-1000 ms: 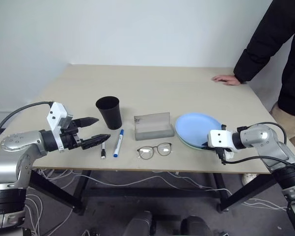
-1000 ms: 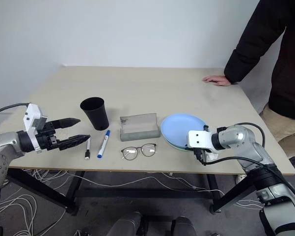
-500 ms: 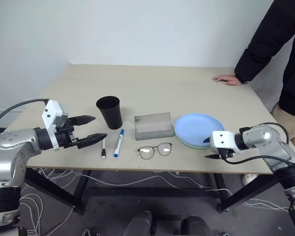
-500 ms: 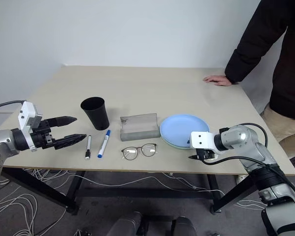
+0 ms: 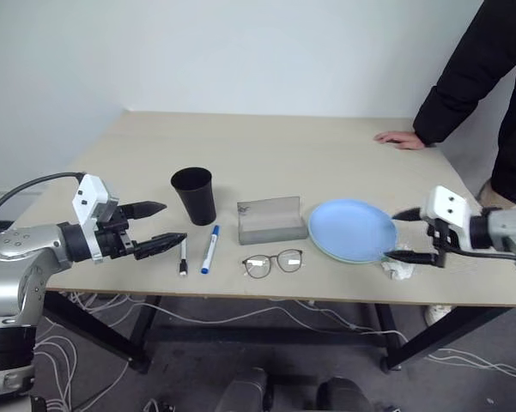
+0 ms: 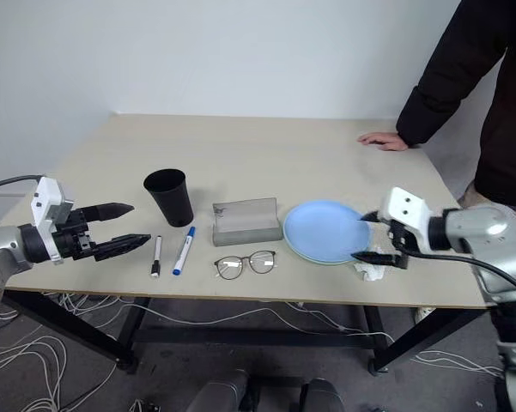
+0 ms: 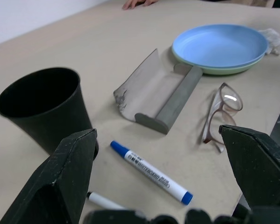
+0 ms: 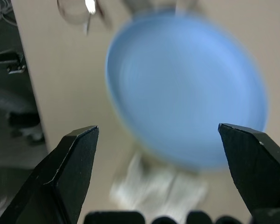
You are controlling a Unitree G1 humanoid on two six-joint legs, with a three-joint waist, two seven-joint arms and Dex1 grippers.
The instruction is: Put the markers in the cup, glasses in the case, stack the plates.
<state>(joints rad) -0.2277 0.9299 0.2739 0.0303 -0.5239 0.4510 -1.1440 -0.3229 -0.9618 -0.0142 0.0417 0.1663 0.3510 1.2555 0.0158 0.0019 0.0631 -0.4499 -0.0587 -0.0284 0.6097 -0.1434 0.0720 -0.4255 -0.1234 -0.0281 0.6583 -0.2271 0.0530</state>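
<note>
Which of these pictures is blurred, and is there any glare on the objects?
Right wrist view: the round light blue plate and the crumpled white tissue are smeared by blur, while the right gripper fingers look sharp. Left wrist view: sharp, with a bright glare spot on one lens of the thin dark round-framed glasses. Both eye views: even, soft light, weak shadows.

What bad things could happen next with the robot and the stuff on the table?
1. The round-framed glasses lie near the wooden table's front edge; a clumsy grab might push them off.
2. The tall black plastic cup stands right beside the blue-capped marker and black-capped marker; the open left gripper reaching in could tip it.
3. The crumpled white tissue sits by the open right gripper and might snag.
</note>
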